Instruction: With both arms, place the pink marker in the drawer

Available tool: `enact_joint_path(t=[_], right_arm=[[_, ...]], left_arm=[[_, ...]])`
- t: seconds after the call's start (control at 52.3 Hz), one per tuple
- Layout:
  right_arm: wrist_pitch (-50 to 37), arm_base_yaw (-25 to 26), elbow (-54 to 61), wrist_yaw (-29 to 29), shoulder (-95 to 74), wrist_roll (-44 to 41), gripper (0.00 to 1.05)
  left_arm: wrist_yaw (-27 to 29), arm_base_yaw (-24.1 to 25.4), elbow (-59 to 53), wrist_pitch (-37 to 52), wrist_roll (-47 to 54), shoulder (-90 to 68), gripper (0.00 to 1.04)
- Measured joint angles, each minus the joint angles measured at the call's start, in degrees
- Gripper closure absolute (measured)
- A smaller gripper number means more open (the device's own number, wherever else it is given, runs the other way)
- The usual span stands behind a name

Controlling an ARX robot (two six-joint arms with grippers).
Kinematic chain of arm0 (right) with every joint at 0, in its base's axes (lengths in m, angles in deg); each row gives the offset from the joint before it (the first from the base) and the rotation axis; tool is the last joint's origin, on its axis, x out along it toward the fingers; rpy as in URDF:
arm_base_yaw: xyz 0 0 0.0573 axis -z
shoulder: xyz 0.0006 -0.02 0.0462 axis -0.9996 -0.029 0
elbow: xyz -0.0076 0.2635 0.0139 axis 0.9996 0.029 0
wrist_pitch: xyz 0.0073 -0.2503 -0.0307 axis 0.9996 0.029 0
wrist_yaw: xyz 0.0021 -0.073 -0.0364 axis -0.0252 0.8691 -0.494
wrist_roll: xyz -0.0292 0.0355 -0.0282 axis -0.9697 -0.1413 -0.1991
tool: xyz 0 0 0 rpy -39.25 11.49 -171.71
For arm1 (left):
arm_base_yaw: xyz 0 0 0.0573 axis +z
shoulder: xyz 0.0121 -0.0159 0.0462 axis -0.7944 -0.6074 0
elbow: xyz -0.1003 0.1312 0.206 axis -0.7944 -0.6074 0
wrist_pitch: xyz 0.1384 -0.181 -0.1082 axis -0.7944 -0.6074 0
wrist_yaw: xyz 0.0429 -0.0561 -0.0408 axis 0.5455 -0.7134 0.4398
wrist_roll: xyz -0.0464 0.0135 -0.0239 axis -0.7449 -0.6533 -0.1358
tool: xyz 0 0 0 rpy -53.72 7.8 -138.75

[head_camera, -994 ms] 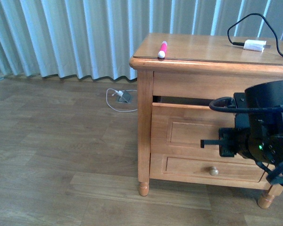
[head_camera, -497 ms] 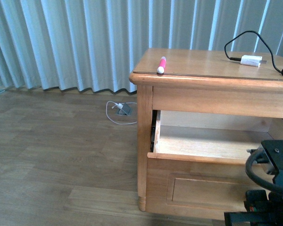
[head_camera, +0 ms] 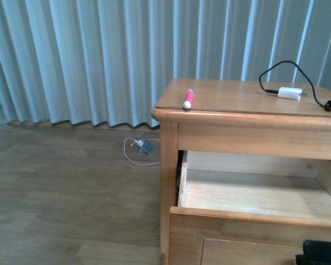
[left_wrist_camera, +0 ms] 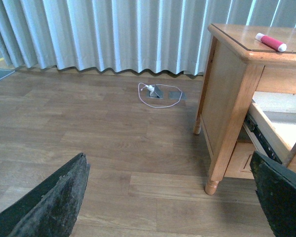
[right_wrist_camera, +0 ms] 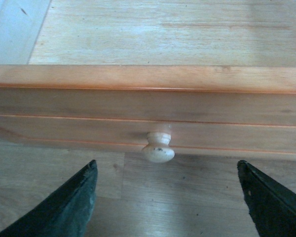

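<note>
Status of left hand (left_wrist_camera: 167, 163): the fingers (left_wrist_camera: 54, 197) are spread wide with nothing between them. I read it as apart and unloaded, hanging above the wood floor (left_wrist_camera: 113, 148). Ahead of this hand, out past one finger, stands the cabinet (left_wrist_camera: 227, 98). The pink marker (head_camera: 188, 99) lies on the cabinet's top surface (head_camera: 237, 96). It is lower than the left hand and well ahead of it, near the front corner on that hand's side. Its white end points toward the front edge, and neither hand touches it.

Status of right hand (right_wrist_camera: 166, 165): the fingers (right_wrist_camera: 64, 207) are also apart and clamped on nothing. The round pale knob (right_wrist_camera: 158, 148) sits just ahead of the gap between the fingertips, centred, and neither finger touches it. Beyond the knob runs the front panel of the drawer (right_wrist_camera: 148, 103), and past that its pale wood inside.

In the front view the drawer stands open under the surface. Only a small black part of the right arm (head_camera: 319, 254) shows at its front. At the end of the surface far from the left hand lie a white charger (head_camera: 289, 93) and its black cable (head_camera: 288, 62). A white cord (left_wrist_camera: 156, 91) lies on the floor ahead of the left hand, before the grey-blue curtain (head_camera: 99, 55).
</note>
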Motion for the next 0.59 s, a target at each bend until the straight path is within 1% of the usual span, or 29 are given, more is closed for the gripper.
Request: enact_joint_path(t=[0.057,0.096,0.153,0.306,0.401,0.593], right_arm=[[4.15,0.35,1.42,-1.03,6.03,0.0,0.09],[6.32,0.66,1.99,-1.6,9.27,0.04,0.06],[10.8,1.51,2.62,-2.86,15.69,0.0,0.09],[22.27,4.72,2.75,-7.02,31.28,-0.42,0.08],[30.21,8.04,2.12,-10.32,40.74,-1.31,0.08],[42.27,14.95,-1.97,-17.73,52.89,-4.15,0.08]], left_arm=[[0.0,0.0,0.0,0.0,0.02,0.0,0.06],[0.0,0.0,0.0,0.0,0.0,0.0,0.06],[0.0,0.0,0.0,0.0,0.0,0.0,0.06],[0.0,0.0,0.0,0.0,0.0,0.0,0.06],[0.0,0.0,0.0,0.0,0.02,0.0,0.06],[0.0,0.0,0.0,0.0,0.0,0.0,0.06]])
